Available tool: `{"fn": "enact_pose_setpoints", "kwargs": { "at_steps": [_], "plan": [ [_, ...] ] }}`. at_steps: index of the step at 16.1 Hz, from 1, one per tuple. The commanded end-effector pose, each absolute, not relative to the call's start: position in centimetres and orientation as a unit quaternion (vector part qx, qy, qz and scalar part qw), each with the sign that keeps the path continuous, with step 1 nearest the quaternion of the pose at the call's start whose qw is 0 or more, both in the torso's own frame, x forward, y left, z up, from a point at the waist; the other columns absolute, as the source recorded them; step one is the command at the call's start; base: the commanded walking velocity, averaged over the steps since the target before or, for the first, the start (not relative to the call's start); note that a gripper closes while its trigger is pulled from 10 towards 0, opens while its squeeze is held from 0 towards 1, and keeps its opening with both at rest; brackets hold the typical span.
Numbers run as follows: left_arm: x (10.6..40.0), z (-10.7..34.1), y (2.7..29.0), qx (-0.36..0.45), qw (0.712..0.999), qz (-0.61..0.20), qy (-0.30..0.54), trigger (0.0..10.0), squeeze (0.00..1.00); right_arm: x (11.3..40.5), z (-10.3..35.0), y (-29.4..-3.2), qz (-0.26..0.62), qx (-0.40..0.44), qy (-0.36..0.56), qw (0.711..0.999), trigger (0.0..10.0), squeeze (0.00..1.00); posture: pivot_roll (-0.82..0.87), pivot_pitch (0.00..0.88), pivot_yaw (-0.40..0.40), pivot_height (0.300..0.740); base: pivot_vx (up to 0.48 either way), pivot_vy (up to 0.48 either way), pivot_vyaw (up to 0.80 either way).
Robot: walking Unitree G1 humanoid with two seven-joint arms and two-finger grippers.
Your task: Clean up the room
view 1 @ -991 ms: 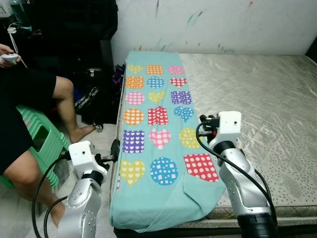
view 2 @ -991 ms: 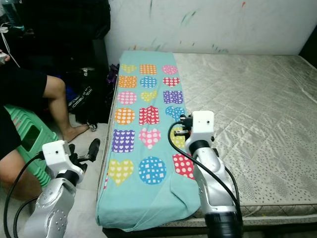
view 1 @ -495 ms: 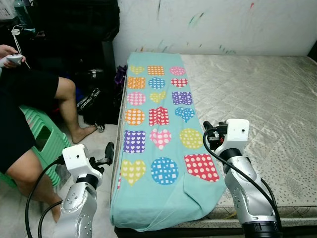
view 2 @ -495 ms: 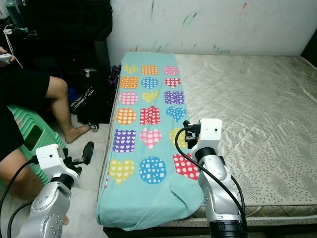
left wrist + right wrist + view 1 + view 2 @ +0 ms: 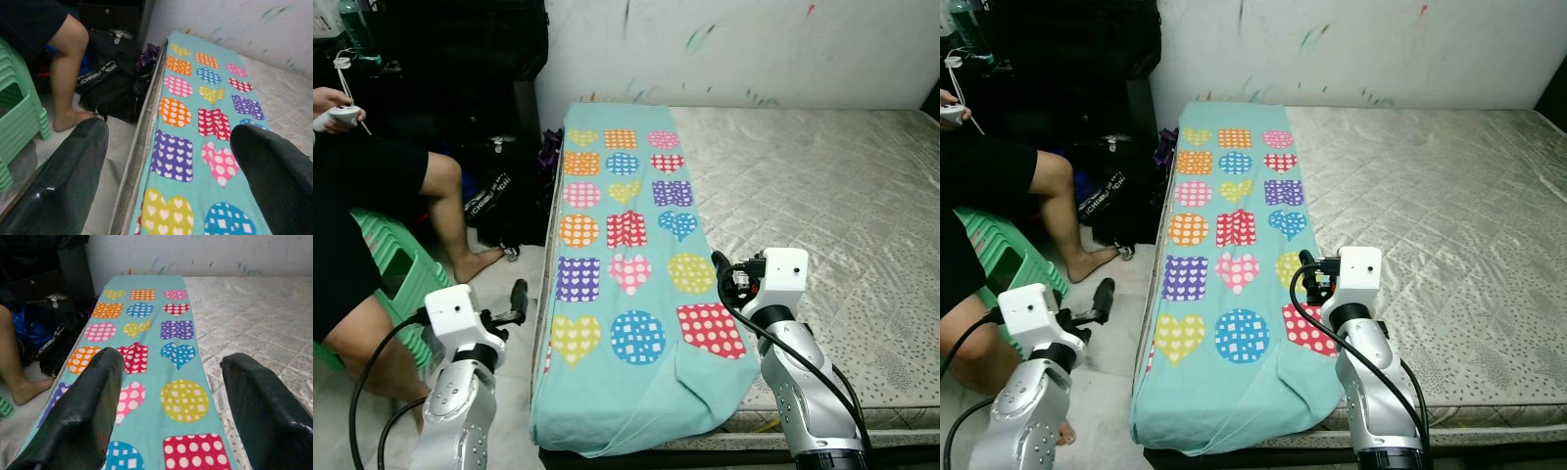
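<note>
A teal blanket point(image 5: 626, 264) printed with colourful hearts, circles and squares lies folded in a long strip along the left side of the mattress point(image 5: 822, 186). Its near end hangs over the foot of the bed. My left gripper point(image 5: 517, 300) hangs open over the floor just left of the bed edge, with nothing between its fingers point(image 5: 73, 171). My right gripper point(image 5: 724, 277) is open and empty, well above the blanket's right border near the red dotted square point(image 5: 710, 329). In the right wrist view the blanket point(image 5: 171, 333) stretches away between the fingers point(image 5: 88, 401).
A person point(image 5: 372, 196) sits on a green plastic stool point(image 5: 396, 279) at the left, a controller in hand, one bare foot on the floor. A black bag point(image 5: 499, 201) lies beside the bed under dark furniture. The right part of the mattress is bare quilted fabric.
The right arm has sunk slightly lower and both arms have drawn back toward me. The left gripper has shifted left, away from the bed edge. The blanket has not moved.
</note>
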State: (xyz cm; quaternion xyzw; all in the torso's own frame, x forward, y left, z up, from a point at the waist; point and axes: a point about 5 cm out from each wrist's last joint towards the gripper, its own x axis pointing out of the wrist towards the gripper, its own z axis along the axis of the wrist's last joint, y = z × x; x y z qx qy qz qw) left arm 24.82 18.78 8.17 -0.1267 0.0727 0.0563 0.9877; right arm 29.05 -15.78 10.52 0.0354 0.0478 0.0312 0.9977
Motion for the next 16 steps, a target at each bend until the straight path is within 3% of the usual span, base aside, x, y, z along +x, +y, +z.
{"fn": "enact_pose_setpoints", "kwargs": {
  "at_steps": [1, 12, 16],
  "plan": [
    [25.0, 8.2, 18.9, -0.122, 0.988, 0.058, 0.07, 10.0, 0.0, 29.2, 10.8, -15.9, 0.032, 0.038, 0.039, 0.998, 10.0, 1.0, -0.11, 0.0, -0.019, 0.74, 0.0, 0.0, 0.0],
    [24.9, 8.3, 19.5, -0.105, 0.99, 0.07, 0.061, 10.0, 0.0, 29.0, 10.9, -16.1, 0.029, 0.037, 0.031, 0.998, 10.0, 1.0, -0.11, 0.0, -0.017, 0.74, 0.0, 0.0, 0.0],
    [25.3, 9.6, 20.5, -0.07, 0.994, 0.085, 0.021, 10.0, 0.0, 29.1, 10.7, -16.9, 0.008, 0.021, 0.031, 0.999, 10.0, 1.0, -0.11, 0.0, -0.021, 0.74, 0.0, 0.0, 0.0]
  ]
}}
